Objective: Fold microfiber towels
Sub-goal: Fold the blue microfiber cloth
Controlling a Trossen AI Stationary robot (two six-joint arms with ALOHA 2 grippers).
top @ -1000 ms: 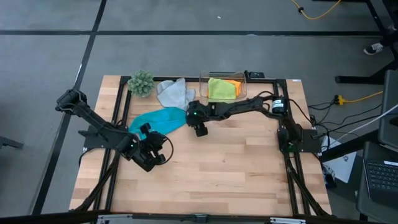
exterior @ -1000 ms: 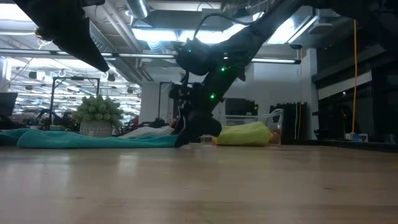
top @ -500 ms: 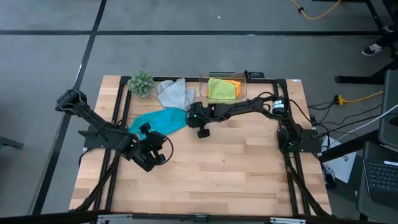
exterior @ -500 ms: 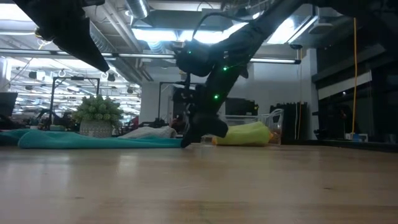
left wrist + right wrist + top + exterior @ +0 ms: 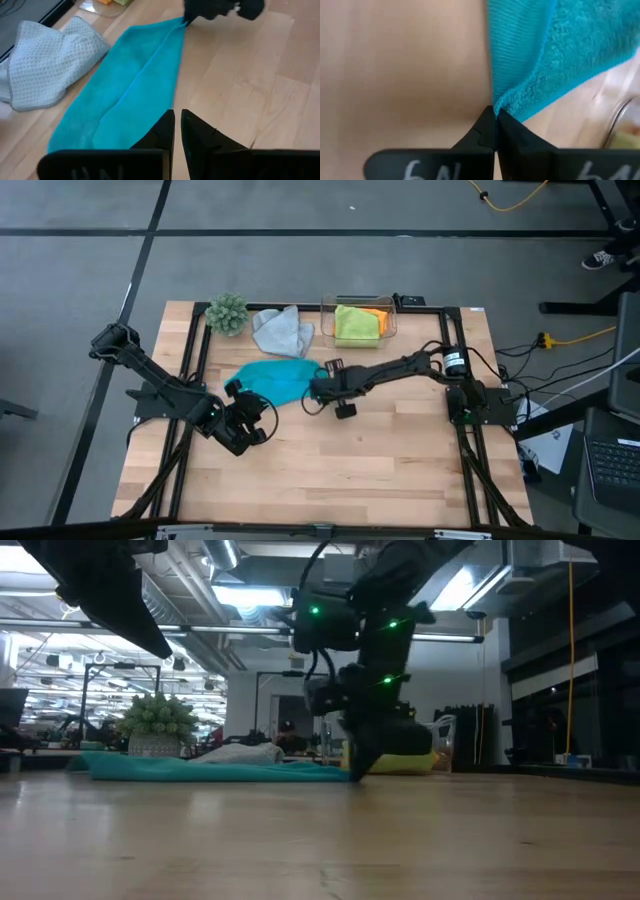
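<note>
The right tool (image 5: 495, 116) has clamped the turquoise towel (image 5: 275, 377) corner and dragged it sideways. Both wrist views show the pinch. The left tool (image 5: 177, 117), nearly closed, seemingly holds nothing.

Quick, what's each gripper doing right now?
Left gripper: shut, holding nothing.
Right gripper: shut on a corner of the turquoise blue microfiber towel.

Your wooden tabletop (image 5: 350, 450) carries a turquoise towel (image 5: 275, 376) mid-left, and along the far edge a plant (image 5: 227, 312), grey towel (image 5: 281, 329) and clear box (image 5: 358, 320)
</note>
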